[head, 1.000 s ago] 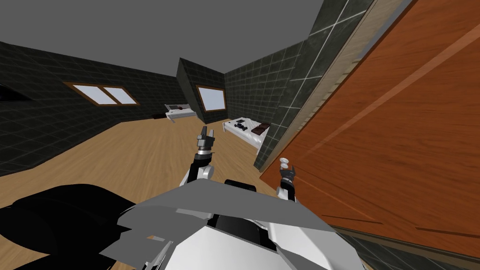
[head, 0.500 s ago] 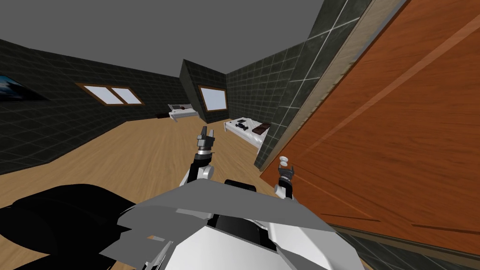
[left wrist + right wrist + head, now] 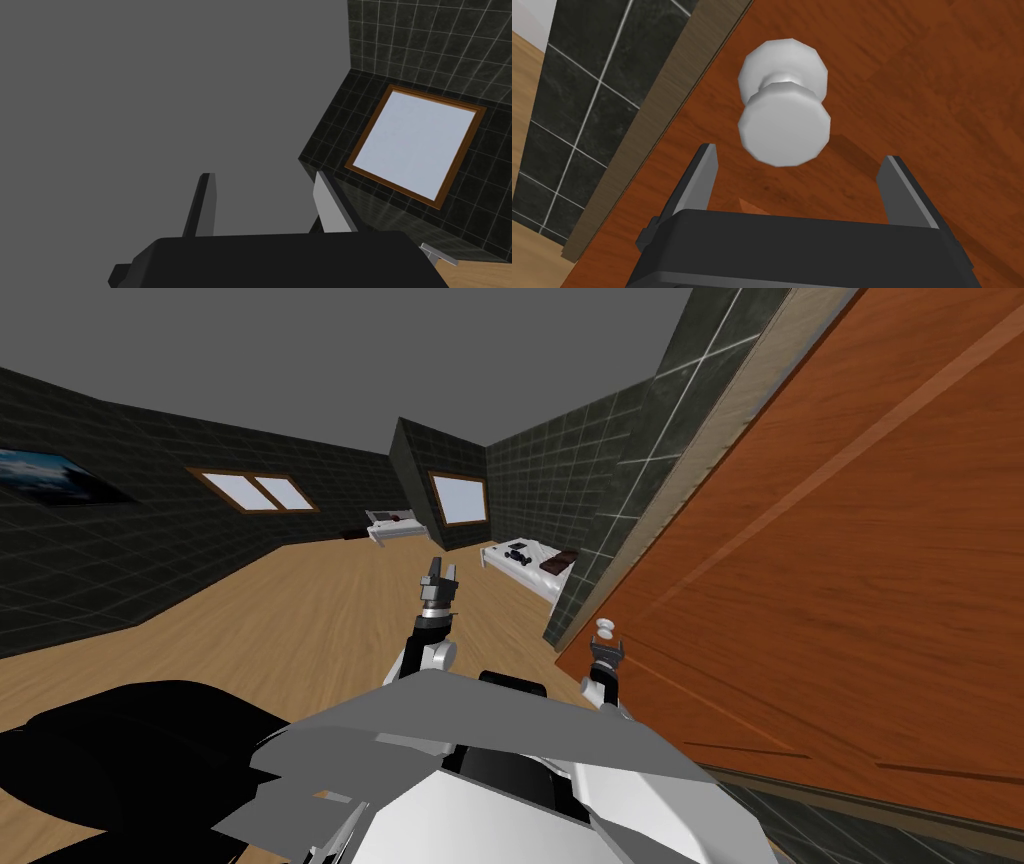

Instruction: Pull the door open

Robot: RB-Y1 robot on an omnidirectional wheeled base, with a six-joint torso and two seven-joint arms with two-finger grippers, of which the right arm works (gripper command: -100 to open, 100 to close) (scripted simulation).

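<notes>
Reddish-brown, wood-grained door (image 3: 850, 568) across the right of the head view, cut off by the top and right edges of the frame, with pale diagonal streaks on its flat panel. Task's white knob (image 3: 605, 626) small at the door's lower left edge, seen close from the right wrist as a faceted round knob (image 3: 784, 131) on a short neck and a round base plate. Right gripper (image 3: 605, 645) directly below the knob, fingers spread wide to either side of it and clear of its sides. Tan door frame (image 3: 700, 458) and dark tiled wall (image 3: 590, 488) beside the door. Left gripper (image 3: 440, 578) raised at centre frame over the wooden floor (image 3: 300, 608), fingers parted and empty. White low furniture (image 3: 525, 563) beyond, carrying dark items too small to identify.
</notes>
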